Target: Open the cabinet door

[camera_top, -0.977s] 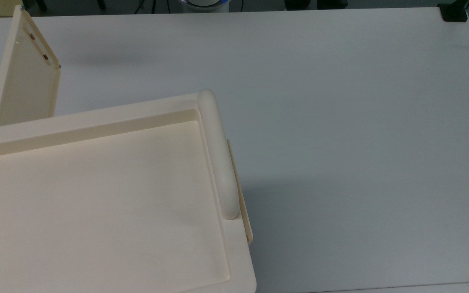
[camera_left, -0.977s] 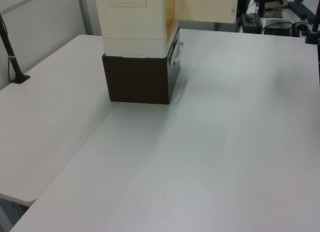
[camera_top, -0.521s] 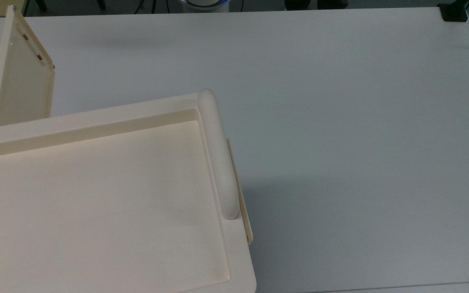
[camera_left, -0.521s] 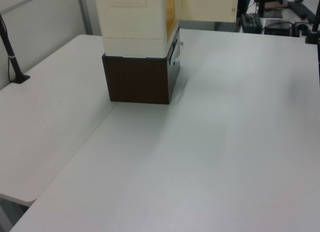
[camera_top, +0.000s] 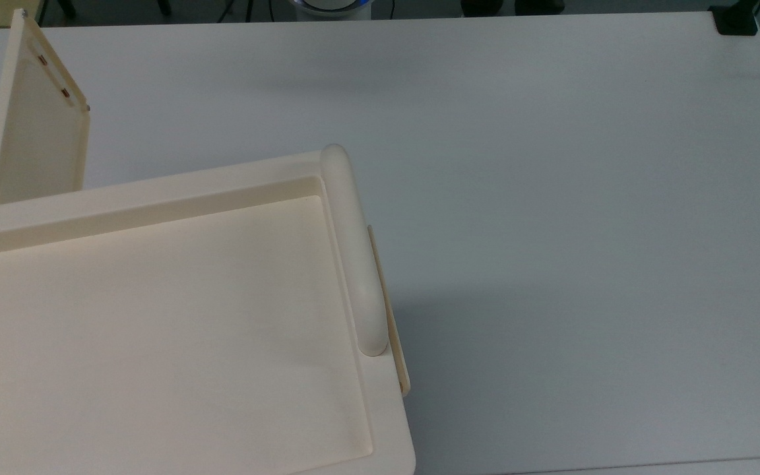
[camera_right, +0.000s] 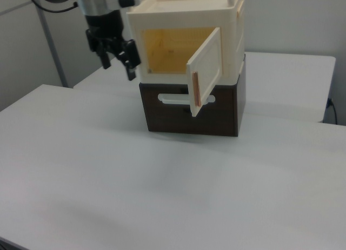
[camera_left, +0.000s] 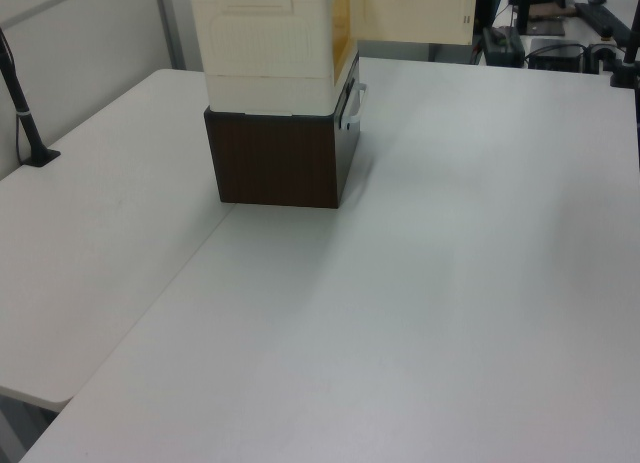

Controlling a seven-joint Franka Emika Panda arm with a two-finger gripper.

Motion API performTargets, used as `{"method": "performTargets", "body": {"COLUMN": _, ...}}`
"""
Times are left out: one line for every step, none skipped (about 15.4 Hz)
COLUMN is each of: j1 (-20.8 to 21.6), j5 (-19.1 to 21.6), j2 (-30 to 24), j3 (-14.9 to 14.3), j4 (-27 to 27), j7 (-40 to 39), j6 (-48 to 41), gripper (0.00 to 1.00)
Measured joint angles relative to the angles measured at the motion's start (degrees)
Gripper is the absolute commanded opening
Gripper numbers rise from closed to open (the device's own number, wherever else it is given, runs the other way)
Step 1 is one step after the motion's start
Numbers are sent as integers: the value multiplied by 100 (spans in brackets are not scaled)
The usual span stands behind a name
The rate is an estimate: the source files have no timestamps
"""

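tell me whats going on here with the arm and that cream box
A robot arm's gripper hangs in the air beside the cream cabinet, at the right view's left, holding nothing and apart from the door. The cabinet door stands swung well out, showing the yellowish inside. The cabinet sits on a dark brown box on a white table. The opening looks done.
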Motion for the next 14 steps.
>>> {"method": "performTargets", "body": {"j1": 161, "j5": 0, "j2": 21, "j3": 1, "j4": -41, "j7": 115, "j6": 0, "gripper": 100}}
{"method": "performTargets", "body": {"j1": 300, "j5": 0, "j2": 47, "j3": 1, "j4": -84, "j7": 179, "j6": 0, "gripper": 100}}
{"method": "performTargets", "body": {"j1": 425, "j5": 0, "j2": 83, "j3": 0, "j4": -115, "j7": 207, "j6": 0, "gripper": 100}}
{"method": "performTargets", "body": {"j1": 536, "j5": 0, "j2": 129, "j3": -3, "j4": -129, "j7": 217, "j6": 7, "gripper": 100}}
{"method": "performTargets", "body": {"j1": 653, "j5": -1, "j2": 193, "j3": -13, "j4": -135, "j7": 226, "j6": 29, "gripper": 100}}
{"method": "performTargets", "body": {"j1": 754, "j5": -2, "j2": 262, "j3": -29, "j4": -136, "j7": 228, "j6": 56, "gripper": 100}}
{"method": "performTargets", "body": {"j1": 814, "j5": -26, "j2": 317, "j3": -44, "j4": -136, "j7": 228, "j6": 73, "gripper": 100}}
{"method": "performTargets", "body": {"j1": 856, "j5": -90, "j2": 369, "j3": -64, "j4": -136, "j7": 228, "j6": 81, "gripper": 100}}
{"method": "performTargets", "body": {"j1": 882, "j5": -169, "j2": 406, "j3": -84, "j4": -137, "j7": 228, "j6": 84, "gripper": 100}}
{"method": "performTargets", "body": {"j1": 899, "j5": -237, "j2": 433, "j3": -103, "j4": -136, "j7": 222, "j6": 85, "gripper": 100}}
{"method": "performTargets", "body": {"j1": 902, "j5": -270, "j2": 445, "j3": -113, "j4": -136, "j7": 193, "j6": 86, "gripper": 100}}
{"method": "performTargets", "body": {"j1": 901, "j5": -282, "j2": 445, "j3": -120, "j4": -136, "j7": 134, "j6": 86, "gripper": 100}}
{"method": "performTargets", "body": {"j1": 902, "j5": -287, "j2": 445, "j3": -125, "j4": -132, "j7": 55, "j6": 86, "gripper": 100}}
{"method": "performTargets", "body": {"j1": 901, "j5": -293, "j2": 445, "j3": -128, "j4": -130, "j7": 9, "j6": 86, "gripper": 100}}
